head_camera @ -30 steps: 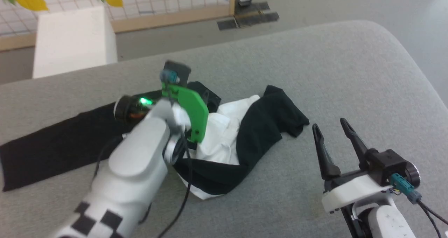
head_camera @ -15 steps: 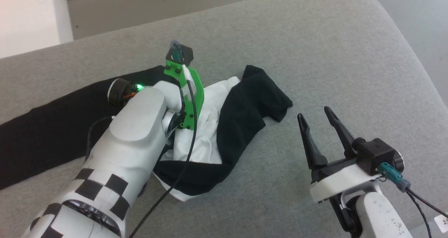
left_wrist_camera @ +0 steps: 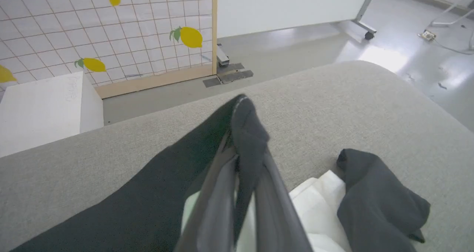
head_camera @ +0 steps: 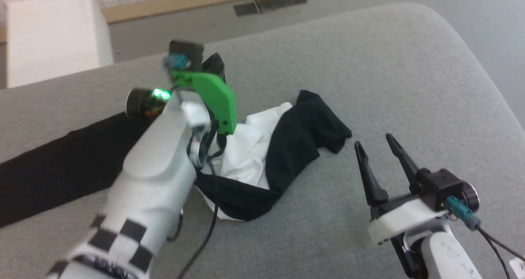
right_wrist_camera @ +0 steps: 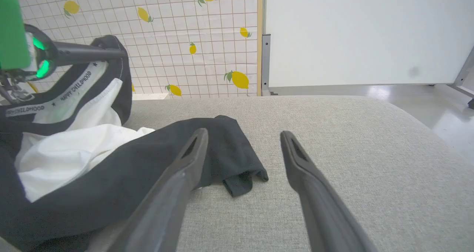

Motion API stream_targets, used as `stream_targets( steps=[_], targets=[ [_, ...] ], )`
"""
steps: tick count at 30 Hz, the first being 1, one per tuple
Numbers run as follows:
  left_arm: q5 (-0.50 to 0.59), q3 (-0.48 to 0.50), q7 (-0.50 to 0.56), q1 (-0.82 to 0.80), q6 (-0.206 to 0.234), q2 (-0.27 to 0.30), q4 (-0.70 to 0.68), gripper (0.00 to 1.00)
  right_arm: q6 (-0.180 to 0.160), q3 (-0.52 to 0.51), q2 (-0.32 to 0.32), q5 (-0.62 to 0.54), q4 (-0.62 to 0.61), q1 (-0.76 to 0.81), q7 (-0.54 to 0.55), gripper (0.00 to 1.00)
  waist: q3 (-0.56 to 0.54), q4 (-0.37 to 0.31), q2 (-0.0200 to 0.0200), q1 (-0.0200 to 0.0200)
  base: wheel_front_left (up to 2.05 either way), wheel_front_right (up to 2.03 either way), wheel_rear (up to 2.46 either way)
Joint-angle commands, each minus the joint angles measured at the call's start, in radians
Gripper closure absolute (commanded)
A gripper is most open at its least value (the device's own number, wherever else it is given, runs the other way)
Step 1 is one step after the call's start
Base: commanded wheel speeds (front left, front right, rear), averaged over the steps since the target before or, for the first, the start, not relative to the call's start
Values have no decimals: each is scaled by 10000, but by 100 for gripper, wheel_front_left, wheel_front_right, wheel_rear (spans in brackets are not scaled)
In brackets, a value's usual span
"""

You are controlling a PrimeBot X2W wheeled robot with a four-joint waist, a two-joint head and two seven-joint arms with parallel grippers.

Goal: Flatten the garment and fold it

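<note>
Reading the neck tape: the garment (right_wrist_camera: pixel 74 152) has a white band inside its black collar, printed "HAPPY CHILDHOOD" between small stars and repeated along it.
Garment cloth: soft knit with a rumpled white body and matte black sleeves. One sleeve lies long and flat toward the left, and the other is folded across the white body.
Garment place: bunched in the middle of the grey cushion (head_camera: pixel 389 65), with the collar lifted off it.
Left gripper (left_wrist_camera: pixel 244 141): fingers pinched together on the black collar trim.
Right gripper (head_camera: pixel 373 140): long, dark, tapered fingers spread apart, holding nothing, just beside the folded sleeve's cuff.
Cushion surface: coarse grey weave with a rounded corner.
Backdrop: white grid panel (right_wrist_camera: pixel 166 29) dotted with yellow lemon prints.
</note>
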Motion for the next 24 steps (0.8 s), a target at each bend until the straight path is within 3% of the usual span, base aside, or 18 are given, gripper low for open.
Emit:
stream_targets(
  steps=[1,6,14,18,19,20,24],
  targets=[
    [-197,260,-607,605,201,107,-391,100,-17,-73,11,-129,-51,250,70,0,-803,791,-1,-1,0,0,0],
    [-443,835,-1659,2730,928,850,-2544,100,-17,-403,11,-326,-377,723,342,0,-1331,1700,-1,-1,0,0,0],
    [-942,1905,-1451,7489,3213,2222,-6506,100,-17,-619,11,-440,-1014,1149,822,0,-1489,3116,-1,-1,0,0,0],
    [-1455,2244,-1189,8839,3798,2165,-7093,100,-17,-699,11,-437,-1095,1190,1227,0,-1392,3623,-1,-1,0,0,0],
    [-1591,2239,-1058,9019,3825,2111,-7085,62,-17,-736,11,-404,-1084,1199,1349,0,-1376,3720,-1,-1,0,0,0],
    [-1665,2147,-883,9178,3807,2106,-7026,0,-17,-797,11,-360,-1051,1217,1538,0,-1361,3818,-1,-1,0,0,0],
    [-2135,2224,-906,9402,3589,1751,-7031,0,-17,-1172,11,-167,-938,1348,2339,0,-1368,4092,-1,-1,0,0,0]
  ],
)
